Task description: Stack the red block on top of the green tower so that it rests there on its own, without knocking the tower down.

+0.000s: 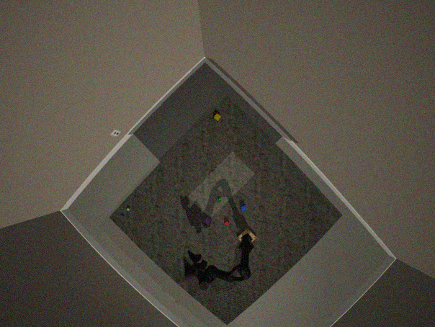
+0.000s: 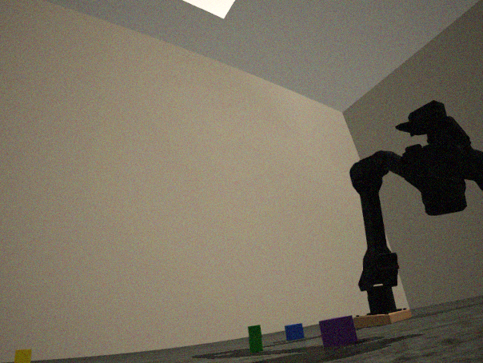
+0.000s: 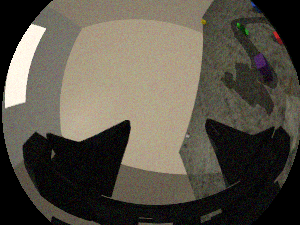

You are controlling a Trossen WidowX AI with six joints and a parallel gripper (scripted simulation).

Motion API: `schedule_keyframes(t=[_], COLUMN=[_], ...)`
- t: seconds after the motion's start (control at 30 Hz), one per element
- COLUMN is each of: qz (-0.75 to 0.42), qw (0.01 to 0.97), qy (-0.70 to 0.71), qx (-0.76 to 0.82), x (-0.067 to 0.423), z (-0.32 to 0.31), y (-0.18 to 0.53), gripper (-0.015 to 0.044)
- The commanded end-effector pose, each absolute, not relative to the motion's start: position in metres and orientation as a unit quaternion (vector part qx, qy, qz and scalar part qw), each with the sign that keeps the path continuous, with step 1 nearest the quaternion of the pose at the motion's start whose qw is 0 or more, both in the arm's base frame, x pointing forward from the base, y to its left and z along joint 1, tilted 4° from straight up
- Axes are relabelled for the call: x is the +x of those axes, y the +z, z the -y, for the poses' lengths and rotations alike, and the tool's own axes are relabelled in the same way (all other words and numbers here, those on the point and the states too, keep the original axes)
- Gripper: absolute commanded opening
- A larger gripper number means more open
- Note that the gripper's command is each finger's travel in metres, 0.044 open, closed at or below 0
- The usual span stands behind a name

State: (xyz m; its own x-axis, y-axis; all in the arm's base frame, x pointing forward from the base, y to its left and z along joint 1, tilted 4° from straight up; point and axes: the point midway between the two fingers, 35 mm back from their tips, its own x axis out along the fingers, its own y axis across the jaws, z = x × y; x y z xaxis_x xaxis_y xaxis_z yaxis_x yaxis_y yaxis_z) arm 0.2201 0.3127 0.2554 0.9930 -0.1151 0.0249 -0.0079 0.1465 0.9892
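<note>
The small red block lies on the floor between the purple block and the arm's base; it does not show in the exterior view, where the purple block may hide it. The green tower stands upright and narrow on the floor, with nothing on top. My gripper is open and empty, its two dark fingers wide apart in the wrist view. It is raised high above the floor, well away from the red block and the tower, and points sideways toward a wall.
A purple block stands near the red block and the tower. A blue block is on the tower's other side. A yellow block is far off. A tiny pale object lies apart.
</note>
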Motion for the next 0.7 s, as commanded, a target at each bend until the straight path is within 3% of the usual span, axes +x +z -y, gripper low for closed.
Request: schedule_keyframes(t=[0.0,0.37,0.67], qz=[0.047,-0.012,-0.134], qw=[0.759,0.916,0.972], qy=[-0.035,-0.034,-0.049], qx=[0.649,0.4,0.188], x=[0.221,0.297,0.339], z=[-0.312,-0.281,-0.228], y=[0.255,0.238,0.198], gripper=[0.0426,0.044,0.044])
